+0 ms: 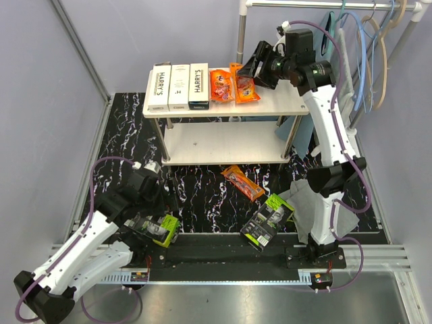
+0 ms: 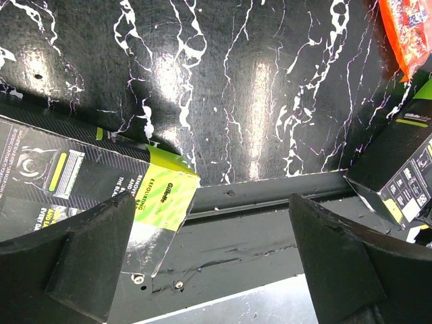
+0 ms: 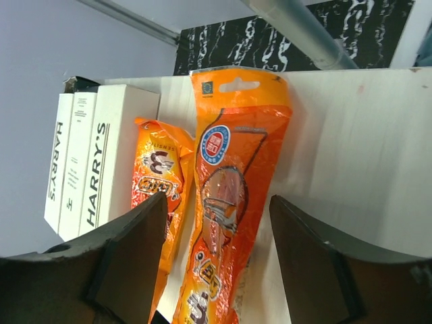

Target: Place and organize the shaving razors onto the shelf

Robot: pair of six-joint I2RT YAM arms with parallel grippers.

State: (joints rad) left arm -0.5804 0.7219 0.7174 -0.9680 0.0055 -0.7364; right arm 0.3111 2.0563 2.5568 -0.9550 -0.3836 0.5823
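Observation:
The shelf (image 1: 297,101) carries three white HARRY'S boxes (image 1: 179,86) and two orange packs (image 1: 221,85) (image 1: 244,86) in a row on its top board. My right gripper (image 1: 251,67) hovers open over the rightmost orange pack (image 3: 233,202), and its fingers stand clear of the pack on both sides. A third orange pack (image 1: 243,182) lies on the marble floor. Two black-and-lime blister packs (image 1: 268,221) (image 1: 154,229) lie near the front edge. My left gripper (image 2: 209,256) is open just right of the left blister pack (image 2: 81,182), with nothing between its fingers.
A clothes rail with hangers (image 1: 364,40) stands behind the right arm. A grey cloth (image 1: 307,202) lies by the right arm's base. A black bar (image 2: 270,192) runs along the mat's front edge. The shelf's lower board (image 1: 223,142) is bare.

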